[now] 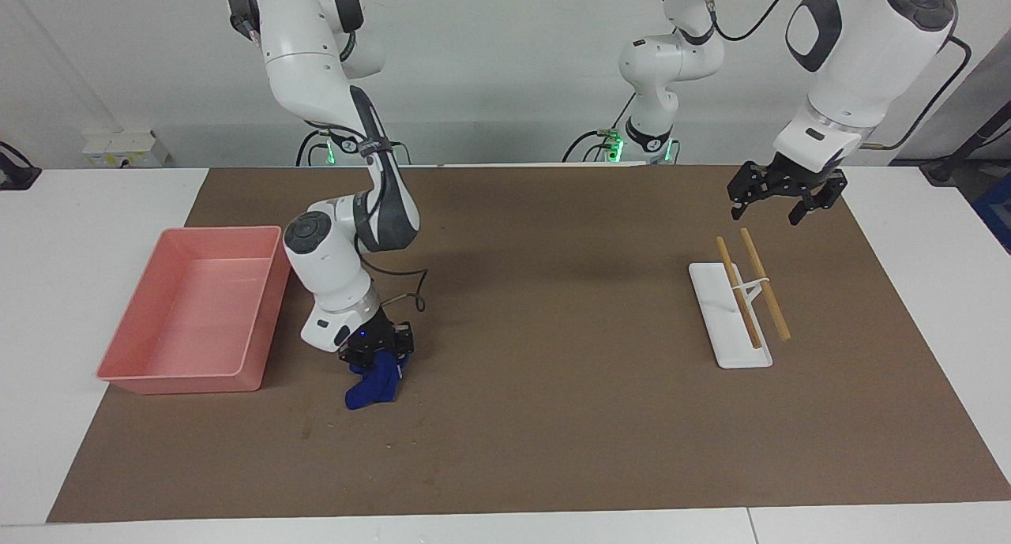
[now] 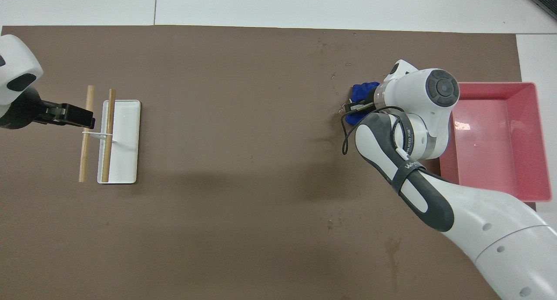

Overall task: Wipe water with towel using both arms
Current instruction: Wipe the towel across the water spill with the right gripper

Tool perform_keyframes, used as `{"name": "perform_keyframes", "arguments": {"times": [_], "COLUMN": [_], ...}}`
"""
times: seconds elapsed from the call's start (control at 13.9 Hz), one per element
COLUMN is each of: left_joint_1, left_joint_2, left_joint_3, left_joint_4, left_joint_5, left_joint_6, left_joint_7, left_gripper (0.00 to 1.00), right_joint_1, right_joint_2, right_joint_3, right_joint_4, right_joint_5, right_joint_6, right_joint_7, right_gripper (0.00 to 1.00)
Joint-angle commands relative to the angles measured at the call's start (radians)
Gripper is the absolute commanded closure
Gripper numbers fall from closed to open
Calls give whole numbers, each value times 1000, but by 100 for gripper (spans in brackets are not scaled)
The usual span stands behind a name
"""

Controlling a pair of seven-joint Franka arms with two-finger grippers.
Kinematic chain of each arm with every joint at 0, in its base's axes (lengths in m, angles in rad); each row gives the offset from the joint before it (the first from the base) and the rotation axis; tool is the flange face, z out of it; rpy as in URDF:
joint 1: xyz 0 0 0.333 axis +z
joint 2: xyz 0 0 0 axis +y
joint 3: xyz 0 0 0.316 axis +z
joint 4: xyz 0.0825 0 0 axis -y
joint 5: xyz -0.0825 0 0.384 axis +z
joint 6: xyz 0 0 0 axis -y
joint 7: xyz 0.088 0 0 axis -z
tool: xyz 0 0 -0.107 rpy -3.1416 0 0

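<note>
Clamped tight on the small royal-blue soft towel [image 1: 371,386], right gripper [image 1: 377,354], with the cloth hanging bunched from the fingertips and its lower end down on the brown table mat [image 1: 553,418], just beside the pink rectangular plastic tray [image 1: 264,323] and farther from the robots than most of it. Apparently mid-wipe: cloth in hand and dragging on the mat, with a scatter of small wet specks [image 2: 337,89] showing right beside the towel in the overhead view, so likely more passes left before the patch is dry. Spread wide and holding nothing, left gripper [image 1: 787,200], raised above the mat's edge toward its own end of the table, waiting near the white rectangular stand [image 1: 731,319] with two wooden rods [image 1: 750,287] laid across it. No sign yet of that arm's share in the wiping, nor of the towel put away
</note>
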Motion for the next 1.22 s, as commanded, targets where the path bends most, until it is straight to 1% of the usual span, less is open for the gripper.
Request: {"name": "perform_keyframes", "arguments": {"times": [0.0,0.14,0.29,0.36,0.79,1.01,1.15], "left_joint_1": [11,0,0,3,3,0,-2], "left_joint_2": [-7,-9,-18,-18,-20,-20,-20], "left_joint_3": [-9,-9,-9,-9,-11,-11,-11], "left_joint_4": [21,16,-6,-8,-8,-8,-8], "left_joint_5": [25,32,32,32,32,32,32], "left_joint_6": [-52,-53,-35,-38,-38,-38,-38], "left_joint_7": [19,17,11,10,10,10,10], "left_gripper": [0,0,0,0,0,0,0], "right_joint_1": [-36,-19,-2,1,82,88,105], "right_joint_2": [98,101,140,144,165,168,171], "right_joint_3": [-3,-1,0,2,5,38,52], "right_joint_4": [44,47,69,86,163,186,192], "right_joint_5": [-80,-62,-66,-65,-63,-26,-2], "right_joint_6": [65,85,104,113,91,78,78], "right_joint_7": [-34,-21,28,48,209,243,298], "right_gripper": [100,100,100,100,100,100,100]}}
